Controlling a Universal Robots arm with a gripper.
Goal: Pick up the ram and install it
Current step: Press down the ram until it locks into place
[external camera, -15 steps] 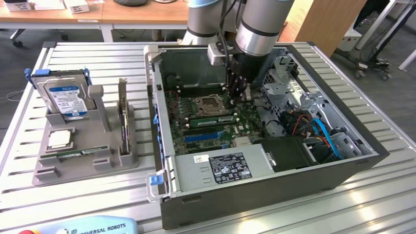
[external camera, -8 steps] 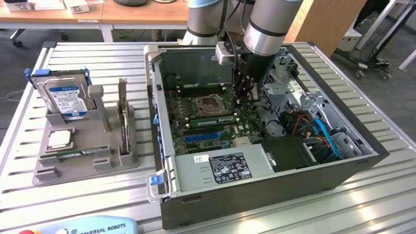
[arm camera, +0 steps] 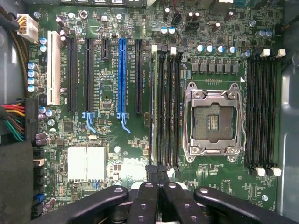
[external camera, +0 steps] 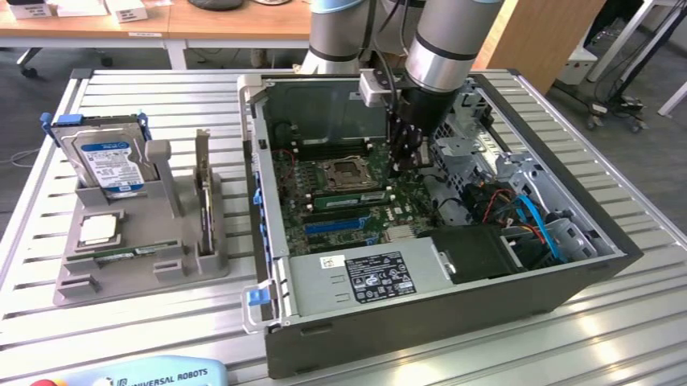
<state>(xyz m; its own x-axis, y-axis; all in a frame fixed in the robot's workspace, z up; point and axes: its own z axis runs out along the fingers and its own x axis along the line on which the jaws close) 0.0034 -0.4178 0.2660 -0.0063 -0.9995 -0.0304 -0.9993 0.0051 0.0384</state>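
Slatted table (external camera: pixel 32 265) brushed metal; holder (external camera: pixel 108 285) matt grey plastic (printed look); claw (arm camera: pixel 158 173) smooth black.

This is a robotics lab. A robot arm (external camera: pixel 446 48) stands over an open PC case (external camera: pixel 429 322) on a slotted aluminium table (external camera: pixel 129 338). A grey parts fixture (external camera: pixel 215 265) sits beside it, and wooden desks (external camera: pixel 215 28) stand behind.

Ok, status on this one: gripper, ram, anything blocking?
Gripper shut, nothing held, low over the memory slots. One ram stands in a slot beside the processor socket; second ram on the grey holder. Nothing blocking.
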